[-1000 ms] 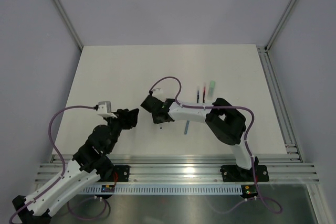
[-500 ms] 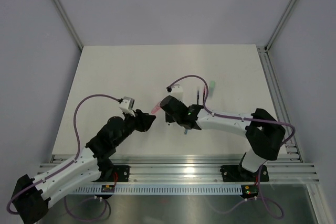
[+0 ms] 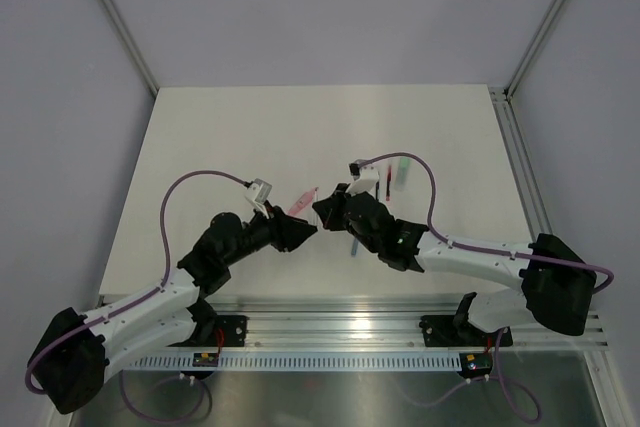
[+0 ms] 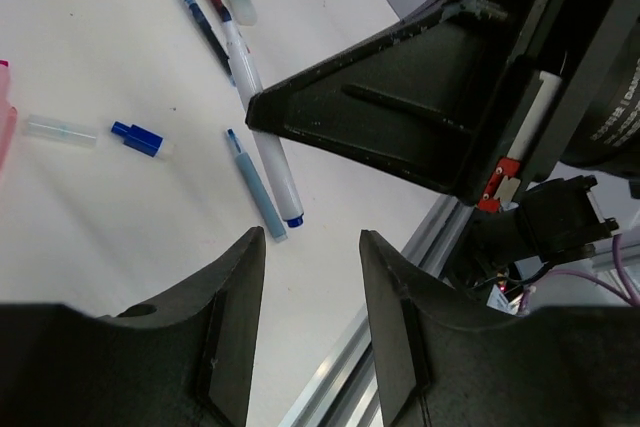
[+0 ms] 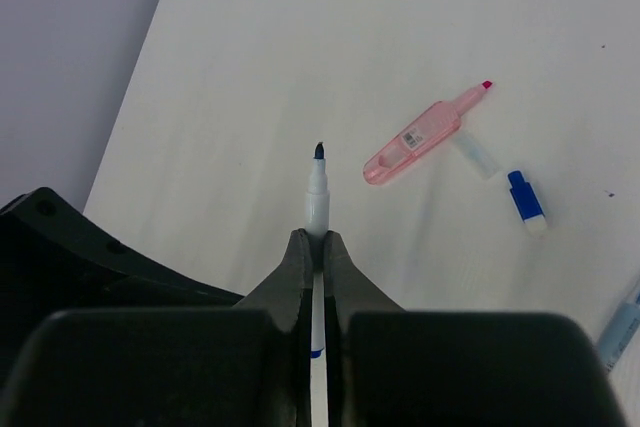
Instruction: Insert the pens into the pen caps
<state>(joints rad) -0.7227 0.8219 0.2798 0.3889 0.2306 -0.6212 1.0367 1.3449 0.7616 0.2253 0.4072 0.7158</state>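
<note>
Bench (image 3: 220, 147): white matte top, evenly lit, with only soft shadows.
Walls (image 3: 320, 7): plain pale grey panels at the back and on both sides.
Frame posts (image 3: 115, 19): aluminium, rising from the bench's far corners.
Rails (image 3: 330, 327): ribbed aluminium along the near edge.
Metal sheet (image 3: 330, 397): brushed, below the rails.

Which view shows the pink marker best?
Right wrist: the pink marker lies fully in frame, label and red tip clear. Top external shows it small, without detail. Left wrist catches only a pink sliver at its frame's left edge.
</note>
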